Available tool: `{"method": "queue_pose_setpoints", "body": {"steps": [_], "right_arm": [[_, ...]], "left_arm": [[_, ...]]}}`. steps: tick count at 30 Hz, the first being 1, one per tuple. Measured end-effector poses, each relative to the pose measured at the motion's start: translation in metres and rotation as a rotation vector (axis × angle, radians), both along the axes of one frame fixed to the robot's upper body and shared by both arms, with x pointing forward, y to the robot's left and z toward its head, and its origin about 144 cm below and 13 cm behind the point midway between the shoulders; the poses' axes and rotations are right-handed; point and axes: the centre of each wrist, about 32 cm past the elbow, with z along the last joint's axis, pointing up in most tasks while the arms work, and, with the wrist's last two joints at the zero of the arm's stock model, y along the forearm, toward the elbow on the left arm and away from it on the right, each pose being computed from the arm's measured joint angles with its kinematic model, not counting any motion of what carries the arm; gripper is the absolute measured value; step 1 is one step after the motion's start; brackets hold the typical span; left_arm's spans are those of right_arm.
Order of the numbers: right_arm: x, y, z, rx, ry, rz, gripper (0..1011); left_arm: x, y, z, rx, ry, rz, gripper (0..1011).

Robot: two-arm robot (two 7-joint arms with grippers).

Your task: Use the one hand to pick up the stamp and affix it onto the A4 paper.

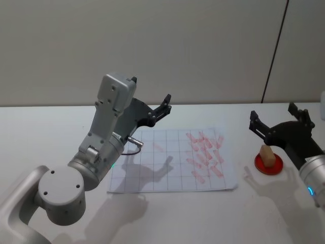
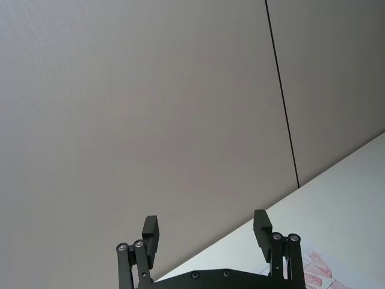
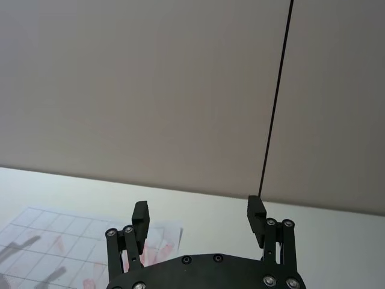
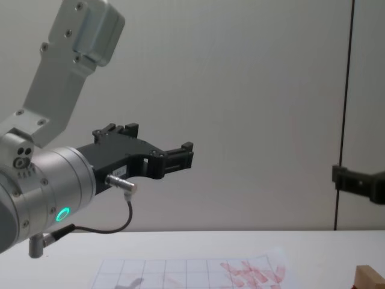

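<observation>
My black right gripper (image 1: 272, 118) hangs with jaws released above the small light-brown wooden stamp (image 1: 267, 155), not touching it. The stamp sits on a red round pad (image 1: 277, 168), right of the gridded white A4 paper (image 1: 167, 170). Left gripper (image 1: 150, 90) is raised, jaws also released.

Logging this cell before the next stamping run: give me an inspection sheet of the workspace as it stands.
Surface: white table.
Job's things: A4 paper flat mid-table, red marks on its right half; stamp stands on a red pad right of the paper.
Clutter: nothing seen.
Grippers: left gripper open, raised over the paper's left side; right gripper open, raised above the stamp, apart from it.
Cables: thin black cable loops under the left wrist.
Surroundings: plain wall, one dark vertical seam.
</observation>
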Motion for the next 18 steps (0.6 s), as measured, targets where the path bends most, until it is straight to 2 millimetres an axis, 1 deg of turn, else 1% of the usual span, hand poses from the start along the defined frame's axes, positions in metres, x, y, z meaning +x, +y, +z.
{"method": "queue_pose_setpoints", "body": {"steps": [10,18], "right_arm": [[0.002,0.01,-0.004,-0.016,0.089,-0.066,1001],[0.011,0.014,-0.015,-0.021,0.159,-0.087,1001]], "left_arm": [[0.0,0.0,0.0,0.0,0.0,0.0,1001],[0.0,0.0,0.0,0.0,0.0,0.0,1001]]}}
